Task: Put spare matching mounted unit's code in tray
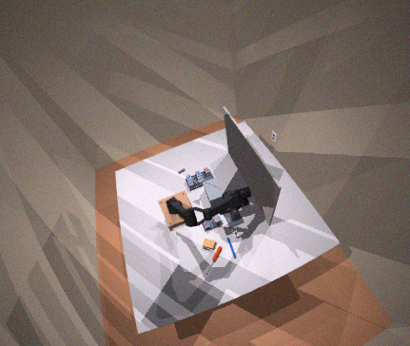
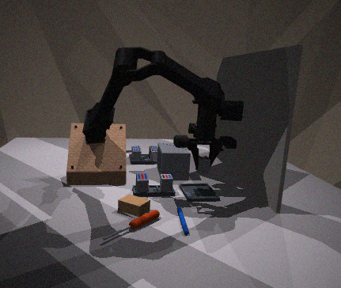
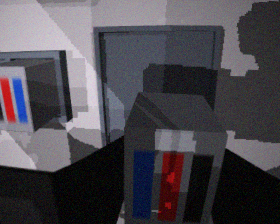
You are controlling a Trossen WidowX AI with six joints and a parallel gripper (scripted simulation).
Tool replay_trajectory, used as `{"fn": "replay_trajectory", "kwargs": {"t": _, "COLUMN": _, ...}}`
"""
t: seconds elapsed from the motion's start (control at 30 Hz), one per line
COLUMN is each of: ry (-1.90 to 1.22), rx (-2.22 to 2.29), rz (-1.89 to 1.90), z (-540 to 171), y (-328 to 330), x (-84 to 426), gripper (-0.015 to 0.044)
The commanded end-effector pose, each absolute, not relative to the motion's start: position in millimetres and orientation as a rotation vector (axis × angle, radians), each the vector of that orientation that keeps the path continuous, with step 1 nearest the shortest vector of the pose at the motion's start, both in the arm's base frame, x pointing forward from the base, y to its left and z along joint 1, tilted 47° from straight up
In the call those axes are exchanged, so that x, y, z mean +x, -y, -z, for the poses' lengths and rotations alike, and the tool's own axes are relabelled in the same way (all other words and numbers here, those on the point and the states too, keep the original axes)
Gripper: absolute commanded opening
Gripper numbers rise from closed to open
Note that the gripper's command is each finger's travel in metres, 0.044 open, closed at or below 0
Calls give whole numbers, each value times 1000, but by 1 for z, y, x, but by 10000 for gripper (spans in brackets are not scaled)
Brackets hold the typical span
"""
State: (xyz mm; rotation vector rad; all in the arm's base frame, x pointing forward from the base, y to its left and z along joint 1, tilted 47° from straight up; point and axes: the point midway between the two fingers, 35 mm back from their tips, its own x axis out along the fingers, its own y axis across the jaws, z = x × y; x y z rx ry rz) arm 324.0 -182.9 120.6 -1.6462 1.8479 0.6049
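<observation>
My gripper [image 2: 204, 163] is shut on a grey block-shaped spare [image 3: 173, 112] with blue, red and black bars on the face toward the wrist camera. It holds the spare upright in the air, above the table near the dark shallow tray [image 1: 233, 218] [image 2: 185, 192] [image 3: 158, 29]. In the wrist view the tray shows beyond the spare, empty where visible, with a dark shadow across it. Beside it a dark rack [image 2: 153, 193] [image 3: 38, 54] holds two grey spares with coloured bars; one spare [image 2: 166, 183] [image 3: 8, 97] has black, red and blue bars. I cannot make out the mounted unit's back.
A grey box [image 2: 173, 163] stands behind the front rack, with another rack of barred units [image 2: 142, 161] further back. A tall grey panel [image 1: 251, 163] [image 2: 255, 119] stands close beside the arm. A tan block [image 2: 134, 205], an orange screwdriver [image 2: 145, 219] and a blue pen [image 2: 183, 221] lie in front.
</observation>
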Motion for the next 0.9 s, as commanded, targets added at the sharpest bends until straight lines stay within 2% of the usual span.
{"fn": "replay_trajectory", "kwargs": {"t": 0.0, "ry": -1842, "rx": -1652, "rz": -613, "z": -118, "y": 184, "x": 325, "gripper": 0}}
{"fn": "replay_trajectory", "kwargs": {"t": 0.87, "ry": -1844, "rx": -1655, "rz": -609, "z": -101, "y": 203, "x": 320, "gripper": 0}}
